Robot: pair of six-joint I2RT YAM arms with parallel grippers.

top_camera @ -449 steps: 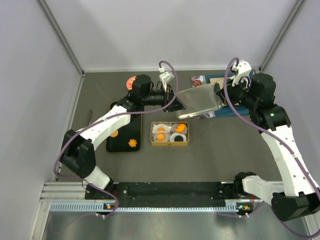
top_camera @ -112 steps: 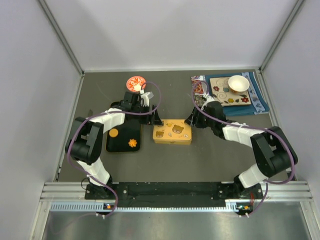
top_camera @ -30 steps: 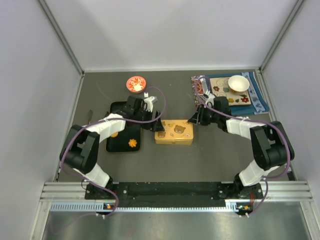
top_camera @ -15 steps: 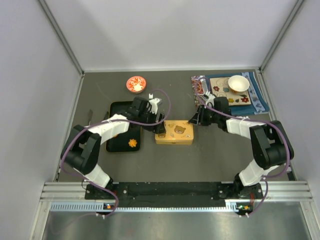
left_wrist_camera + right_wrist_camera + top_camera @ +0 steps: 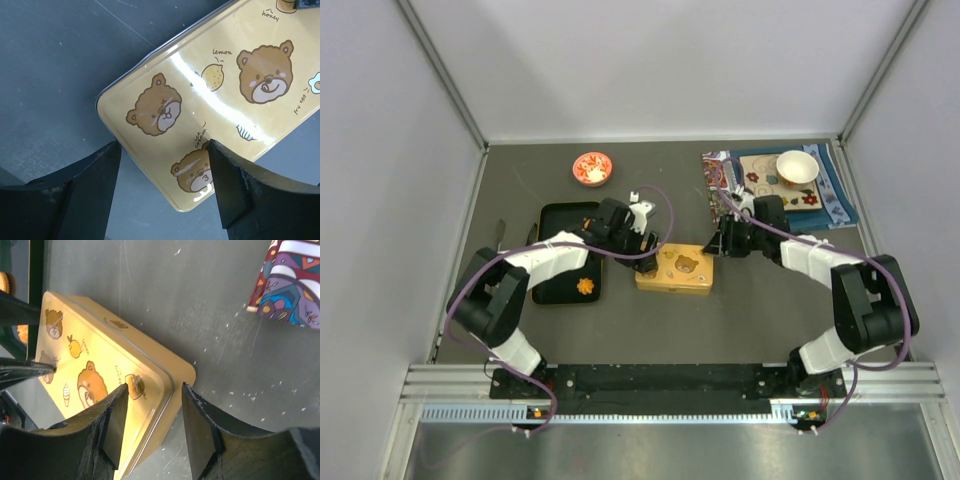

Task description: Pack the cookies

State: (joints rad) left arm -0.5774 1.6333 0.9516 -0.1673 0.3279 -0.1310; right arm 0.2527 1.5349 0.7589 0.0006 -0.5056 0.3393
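**Tin** (image 5: 678,268): yellow, with a bear-printed lid on and its contents hidden. It lies slightly askew on the desk (image 5: 750,320), with one hand at each end.

**Left hand** (image 5: 162,172): spread wide and holding nothing. Its fingers (image 5: 95,185) straddle one corner of the tin. Whether they touch it cannot be told.

**Right hand** (image 5: 152,422): open at a narrower gap and holding nothing. The tin's opposite corner sits between its fingers (image 5: 200,425).

**Purpose, as judged:** bracketing the tin from both ends suits steadying or squaring it, or seating the lid. Neither hand is set for a lift.

**Cookies:** one flower-shaped cookie (image 5: 584,285) lies unpacked on the black tray (image 5: 558,292), just left of the tin. With the lid on, packing looks unfinished or deliberately closed short.

**Views compared:**
- The top view gives the whole layout: both arms, the tray, and the red bowl (image 5: 591,168) well behind. The hands are too small there to read their spread.
- The left wrist view shows the lid print and the wide gap, but not the tray.
- The right wrist view shows the tin's side wall and lid seam. It also shows two cookies (image 5: 22,333) at its left edge, where the top view shows only one in full.
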